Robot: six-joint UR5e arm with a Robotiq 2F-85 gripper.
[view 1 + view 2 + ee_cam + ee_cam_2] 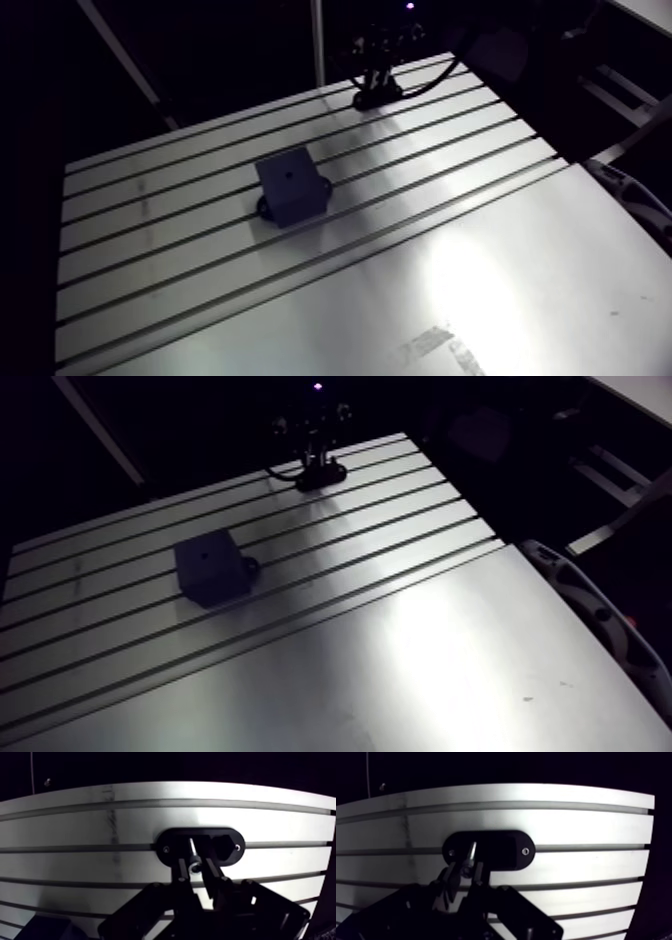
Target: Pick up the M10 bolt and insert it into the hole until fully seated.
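1. In the arm view, the slotted desk [150,230] runs across the scene. A dark block [290,190] stands on it, about midway between the near and far edges.
2. The block's top face carries a small round hole [288,172], and nothing is in it. A black foot sticks out at the block's base.
3. Further right, at the desk's far edge and well apart from the block, the gripper [378,82] hangs low over a black oval holder [378,99].
4. Rightmost, a smooth plate [520,290] lies beside the slotted part and catches a bright glare.
5. In the wrist view, the oval holder lies across one slot, with a screw [166,849] at one end.
6. The M10 bolt [192,847] stands at the holder's middle, its silvery shank pointing away from the gripper. It is nowhere near the block.
7. The fingers [181,872] are drawn in close, one on each side of the bolt, and appear to clamp its near end.
8. Just beside the bolt, a hexagonal recess [223,847] shows in the holder, then a second screw [237,847].
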